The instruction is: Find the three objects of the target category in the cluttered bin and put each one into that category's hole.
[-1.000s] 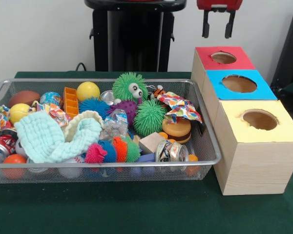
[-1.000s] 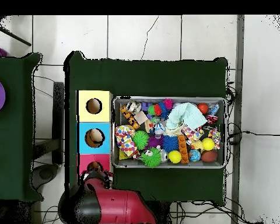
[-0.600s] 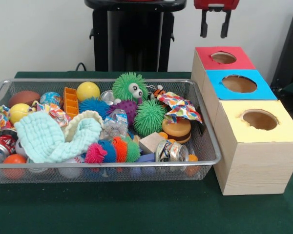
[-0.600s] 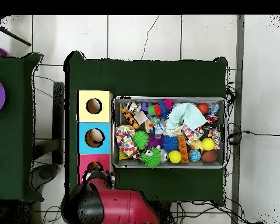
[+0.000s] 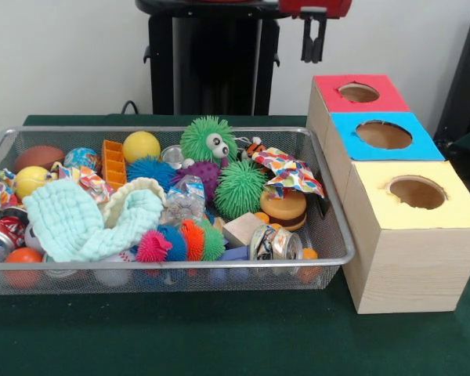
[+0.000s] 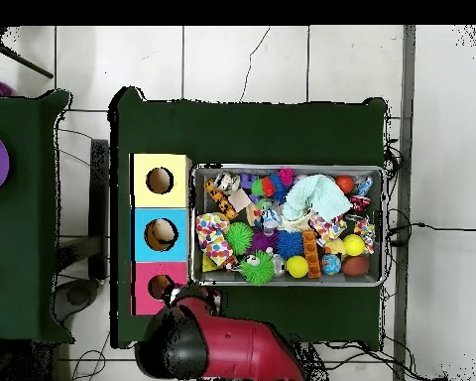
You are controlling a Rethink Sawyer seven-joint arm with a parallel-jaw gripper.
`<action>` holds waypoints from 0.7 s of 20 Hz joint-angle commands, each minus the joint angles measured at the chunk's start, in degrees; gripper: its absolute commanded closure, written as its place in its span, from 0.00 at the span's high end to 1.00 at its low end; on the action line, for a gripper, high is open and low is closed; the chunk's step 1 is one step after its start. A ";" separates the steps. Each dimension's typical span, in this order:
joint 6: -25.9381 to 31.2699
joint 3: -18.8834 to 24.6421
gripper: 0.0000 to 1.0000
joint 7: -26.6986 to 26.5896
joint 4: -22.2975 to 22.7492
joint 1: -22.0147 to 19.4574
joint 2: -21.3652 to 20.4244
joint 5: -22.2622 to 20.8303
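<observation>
Front view: gripper [image 5: 313, 45] at top centre-right of frame, high above the table, holding nothing; its fingers read as close together, near pressed shut, though edge-on so partly a guess. It hangs just left of and above the red box [image 5: 351, 98], over the upper right corner of the wire bin [image 5: 172, 266]. Blue box [image 5: 380, 141] and yellow box [image 5: 411, 235] run down the right side. Target category not given; candidates could be balls like the yellow ball [image 5: 141, 146], spiky toys like the green spiky ball [image 5: 240, 188], or the can [image 5: 272, 243], all well below and left of the gripper. Step looks like the transit toward the bin for a pick; next move calls for travelling over the clutter, spreading, then descending on one exposed item. Overhead view: arm [image 6: 222, 347] at bottom centre, gripper [image 6: 189, 295] between the red box [image 6: 159, 287] and the bin's lower left corner [image 6: 196, 280]; state cannot be told here. Bin contents lie up and right of it.
</observation>
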 commanded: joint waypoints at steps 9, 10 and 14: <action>0.13 12.14 0.00 -5.89 -4.81 -13.72 5.52 -11.65; -0.93 12.48 0.00 -5.51 -5.36 -14.17 6.79 -12.81; -4.40 12.08 0.00 -3.47 -8.34 -14.32 11.50 -16.88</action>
